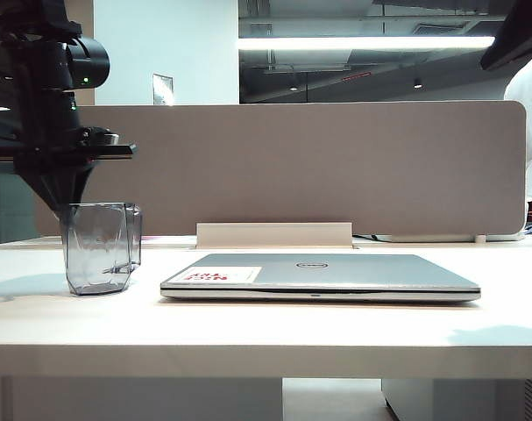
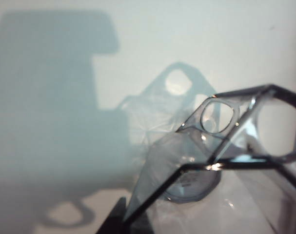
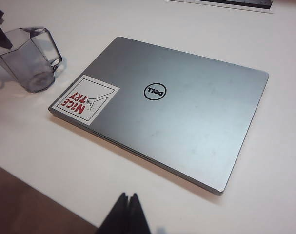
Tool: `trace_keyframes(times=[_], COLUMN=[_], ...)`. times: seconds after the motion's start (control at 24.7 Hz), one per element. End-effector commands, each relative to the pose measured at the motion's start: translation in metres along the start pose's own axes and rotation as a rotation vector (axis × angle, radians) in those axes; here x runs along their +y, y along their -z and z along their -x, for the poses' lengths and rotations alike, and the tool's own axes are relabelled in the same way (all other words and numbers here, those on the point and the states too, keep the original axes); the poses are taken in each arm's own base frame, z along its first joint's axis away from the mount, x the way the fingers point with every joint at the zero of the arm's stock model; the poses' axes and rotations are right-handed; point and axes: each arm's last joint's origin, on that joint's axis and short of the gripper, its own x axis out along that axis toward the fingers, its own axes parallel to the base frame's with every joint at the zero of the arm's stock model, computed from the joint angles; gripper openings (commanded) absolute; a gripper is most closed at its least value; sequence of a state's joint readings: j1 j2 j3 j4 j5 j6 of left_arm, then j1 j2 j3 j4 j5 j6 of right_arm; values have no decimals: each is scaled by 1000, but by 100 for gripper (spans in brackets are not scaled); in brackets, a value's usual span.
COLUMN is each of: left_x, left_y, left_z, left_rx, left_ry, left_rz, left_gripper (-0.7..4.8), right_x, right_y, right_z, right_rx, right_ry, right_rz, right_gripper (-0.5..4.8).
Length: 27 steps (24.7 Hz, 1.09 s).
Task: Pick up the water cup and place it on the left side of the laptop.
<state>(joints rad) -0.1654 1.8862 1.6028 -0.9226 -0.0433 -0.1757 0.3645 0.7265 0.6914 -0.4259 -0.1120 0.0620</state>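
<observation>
While the right tool (image 3: 128, 207) waits closed over the desk (image 1: 248, 329), the left tool (image 1: 71, 203) grips the water cup (image 1: 99, 248) rim, cup standing left of the laptop (image 1: 322, 275).

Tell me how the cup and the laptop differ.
The cup is see-through smoky grey; the laptop is opaque silver. The cup stands tall and narrow; the laptop lies flat, closed and far wider. The left end effector is shut on the cup's rim; nothing touches the laptop, and the shut right end effector hangs apart from it. Both rest on the table.
</observation>
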Motion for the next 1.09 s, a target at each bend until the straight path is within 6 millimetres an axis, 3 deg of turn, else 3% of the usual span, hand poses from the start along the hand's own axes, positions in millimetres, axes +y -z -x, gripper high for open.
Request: trace_keyframes(times=[0.04, 0.32, 0.61, 0.85, 1.09], left_x=[0, 3, 5, 5, 6], left_y=[0, -3, -2, -2, 1], left_z=[7, 23, 24, 24, 23], left_rx=[-11, -108, -131, -137, -147], left_ry=[-7, -88, -125, -126, -138], left_rz=[94, 180, 481, 613, 919], left_gripper=[-6, -6, -6, -6, -6], right_x=[0, 0, 0, 0, 0], right_y=[-2, -2, -2, -2, -2], right_z=[1, 1, 1, 1, 1], right_rx=[-15, -17, -14, -14, -17], right_ry=[2, -1, -1, -1, -1], right_rz=[14, 14, 13, 13, 13], right_gripper=[-6, -6, -6, -6, -6])
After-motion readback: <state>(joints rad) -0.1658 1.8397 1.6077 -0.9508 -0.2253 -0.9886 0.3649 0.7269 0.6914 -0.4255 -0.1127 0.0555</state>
